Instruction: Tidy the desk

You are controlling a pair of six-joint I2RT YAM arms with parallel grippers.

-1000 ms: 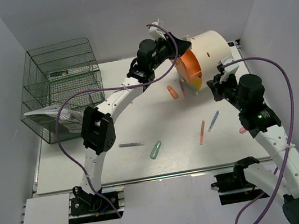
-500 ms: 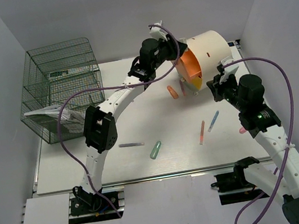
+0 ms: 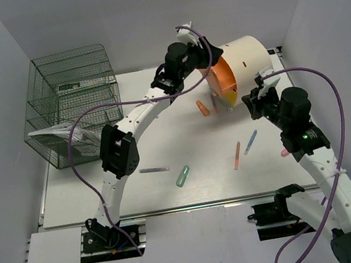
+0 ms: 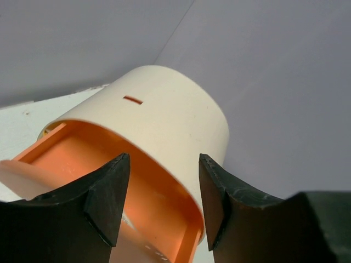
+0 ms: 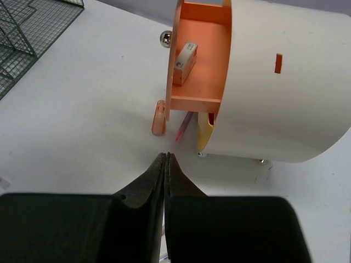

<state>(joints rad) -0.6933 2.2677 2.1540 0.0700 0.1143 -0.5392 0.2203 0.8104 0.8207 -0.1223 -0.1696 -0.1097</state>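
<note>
The white matte bench (image 3: 217, 186) with aluminium rail edging stretches from the arms' bases to the back wall. At its far right corner, the left claw (image 4: 163, 159) gapes empty before a cream, orange-lined cylinder (image 3: 246, 60); the right claw (image 5: 165, 157) is clenched, empty.

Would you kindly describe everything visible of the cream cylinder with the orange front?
The cream cylinder lies on its side at the far right of the desk, on small metal feet. It looks like smooth plastic, with a slot in its wall. Its open orange front faces left; a white block sits on a shelf inside. The open left gripper hovers at its rim.
</note>
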